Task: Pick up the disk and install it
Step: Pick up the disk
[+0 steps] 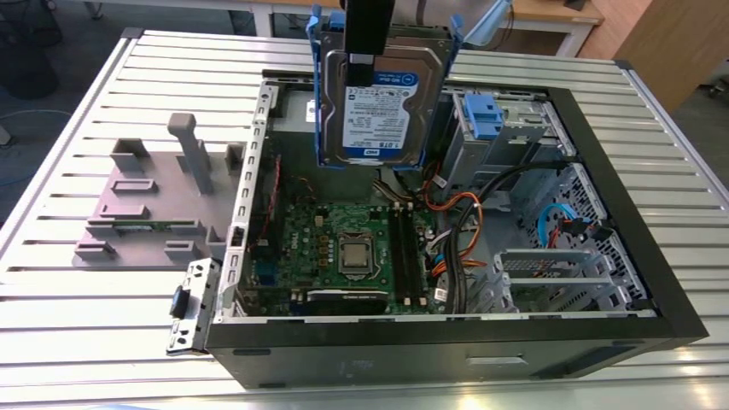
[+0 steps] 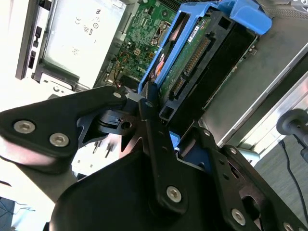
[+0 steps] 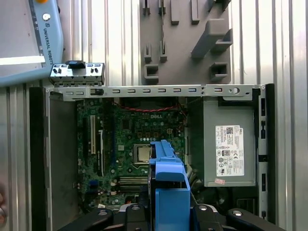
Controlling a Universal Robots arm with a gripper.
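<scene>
As the gripper clamped the hard disk by its upper edge above the computer case, it seemed stiff, rather heavy and fragile

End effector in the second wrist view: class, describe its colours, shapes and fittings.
The end effector is matte black, built from flat linkage bars with rounded ends, hinged together. Round silver bolts mark the pivots.
</scene>
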